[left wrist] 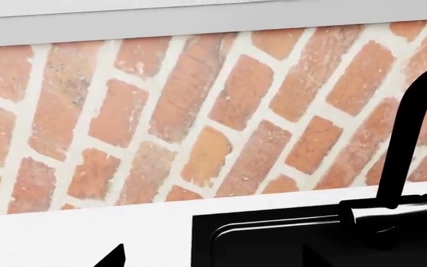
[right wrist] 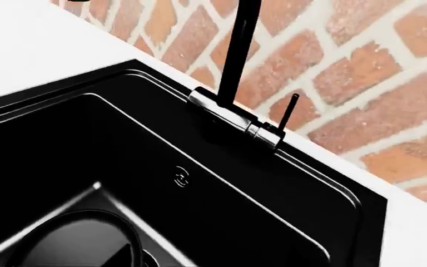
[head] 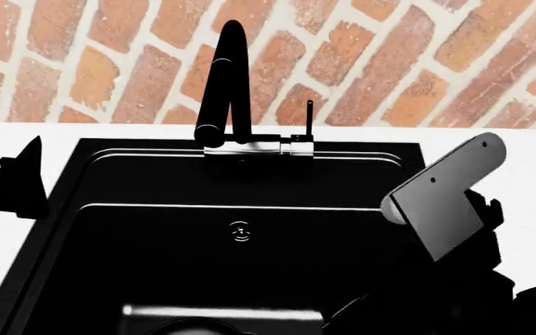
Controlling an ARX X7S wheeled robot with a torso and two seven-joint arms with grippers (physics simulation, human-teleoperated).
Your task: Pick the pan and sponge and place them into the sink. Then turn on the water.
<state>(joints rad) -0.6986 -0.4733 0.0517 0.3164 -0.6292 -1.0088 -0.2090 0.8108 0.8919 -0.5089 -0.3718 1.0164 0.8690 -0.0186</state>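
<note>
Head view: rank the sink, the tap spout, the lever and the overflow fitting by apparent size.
1. Sink, fills most of the frame.
2. Tap spout.
3. Lever, thin and short.
4. Overflow fitting, smallest, about half the lever's length.

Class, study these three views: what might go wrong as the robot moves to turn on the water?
1. The lever is thin and stands close beside the spout; the right arm could strike the spout instead.
2. Neither gripper's fingers are clearly visible, so alignment is uncertain.
3. The sponge is unseen; it may not be in the sink.

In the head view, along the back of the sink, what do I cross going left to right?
Left gripper → tap spout → steel base → upright lever → right arm's grey link.
</note>
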